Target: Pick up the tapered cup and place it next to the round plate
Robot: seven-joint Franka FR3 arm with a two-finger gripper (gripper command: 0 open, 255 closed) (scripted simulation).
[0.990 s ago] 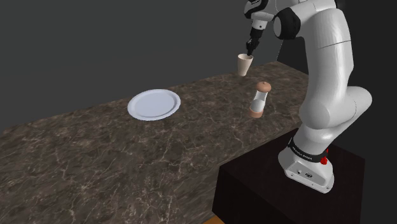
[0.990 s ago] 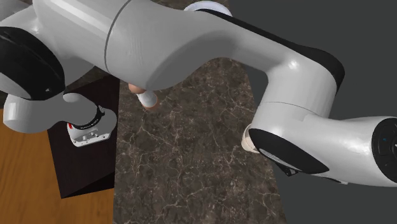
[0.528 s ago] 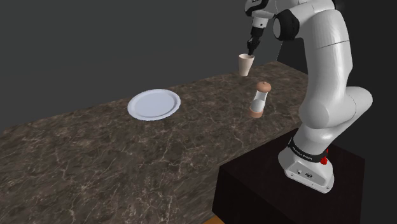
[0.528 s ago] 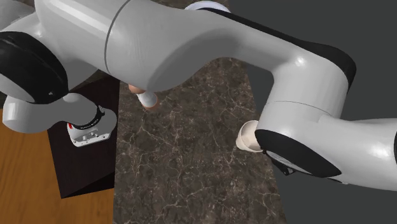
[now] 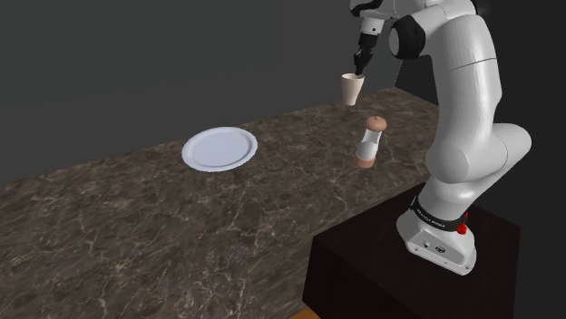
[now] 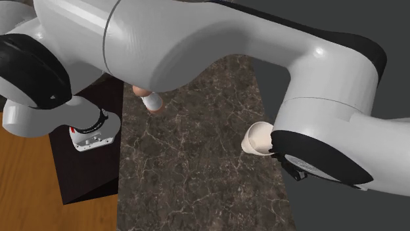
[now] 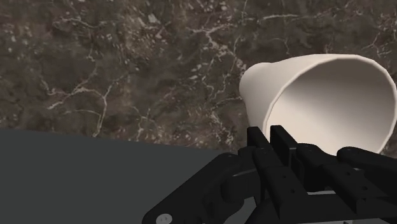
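Observation:
A cream tapered cup [image 5: 352, 89] hangs in the air above the back right end of the marble counter, clear of the surface. My black gripper [image 5: 362, 65] is shut on its rim from above. In the wrist view the cup [image 7: 305, 95] shows its hollow inside, with my gripper [image 7: 272, 141] clasping its wall. The cup [image 6: 258, 136] peeks out beside the arm in the second exterior view. The round white plate [image 5: 219, 148] lies flat on the counter, well to the shoulder view's left of the cup.
A pepper mill [image 5: 368, 142] with a brown knob and pale body stands on the counter [image 5: 181, 217] below and slightly right of the cup. The mill [image 6: 152, 102] also shows under the arm. The dark stand [image 5: 381, 272] sits at lower right.
The held cup has risen slightly with the gripper. In the second exterior view more of the cup has come out from behind the arm.

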